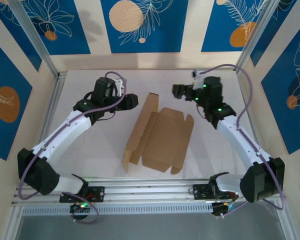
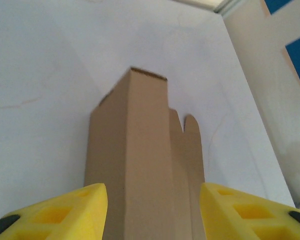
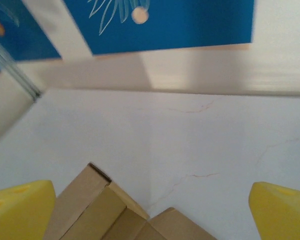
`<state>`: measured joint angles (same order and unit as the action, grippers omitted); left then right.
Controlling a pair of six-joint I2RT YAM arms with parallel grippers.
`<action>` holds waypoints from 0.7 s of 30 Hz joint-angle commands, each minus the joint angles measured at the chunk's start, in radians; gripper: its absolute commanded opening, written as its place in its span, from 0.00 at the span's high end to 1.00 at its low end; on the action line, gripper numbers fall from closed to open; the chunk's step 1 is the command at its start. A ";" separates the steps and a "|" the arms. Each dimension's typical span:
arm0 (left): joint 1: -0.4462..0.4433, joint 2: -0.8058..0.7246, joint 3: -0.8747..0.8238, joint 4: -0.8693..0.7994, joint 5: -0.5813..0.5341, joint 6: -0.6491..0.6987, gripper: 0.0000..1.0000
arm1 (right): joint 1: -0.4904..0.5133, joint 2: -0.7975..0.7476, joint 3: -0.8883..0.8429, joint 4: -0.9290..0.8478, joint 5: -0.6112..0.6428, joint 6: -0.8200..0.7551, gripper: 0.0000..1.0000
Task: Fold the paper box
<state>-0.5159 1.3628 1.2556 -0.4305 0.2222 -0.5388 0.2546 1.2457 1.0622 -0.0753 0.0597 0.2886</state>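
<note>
Near the released left claw (image 2: 154, 200) and released right claw (image 3: 151, 200), the paper box (image 2: 135, 150) runs off-frame.

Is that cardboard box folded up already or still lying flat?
Partly folded: the paper box has one long side panel raised; the rest lies flat on the table.

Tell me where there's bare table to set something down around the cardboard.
Bare table lies left of the paper box, up to the left arm, and right of it, up to the right arm. The box's far end is crowded: the left gripper and right gripper both hang there.
</note>
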 commanded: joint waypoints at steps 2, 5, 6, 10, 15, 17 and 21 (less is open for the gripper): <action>-0.034 -0.161 -0.103 -0.140 -0.076 0.033 0.48 | 0.107 0.013 0.032 -0.138 -0.176 0.047 0.09; -0.047 -0.271 -0.155 -0.218 -0.100 0.032 0.48 | 0.172 0.011 0.014 -0.150 -0.211 0.163 0.01; -0.047 -0.309 -0.168 -0.245 -0.105 0.031 0.49 | 0.180 0.026 0.035 -0.204 -0.229 0.222 0.01; -0.047 -0.444 -0.208 -0.325 -0.115 0.012 0.48 | 0.173 0.076 0.025 -0.274 -0.423 0.356 0.01; -0.047 -0.545 -0.250 -0.351 -0.104 -0.019 0.48 | 0.213 0.077 -0.100 -0.070 -0.549 0.513 0.01; -0.047 -0.576 -0.272 -0.336 -0.097 -0.037 0.48 | 0.221 0.074 -0.175 0.069 -0.563 0.597 0.04; -0.047 -0.610 -0.295 -0.310 -0.073 -0.071 0.48 | 0.268 0.151 -0.187 0.158 -0.573 0.660 0.16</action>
<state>-0.5571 0.7742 0.9783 -0.7425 0.1291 -0.5701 0.4877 1.3518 0.8799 -0.0547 -0.4530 0.8364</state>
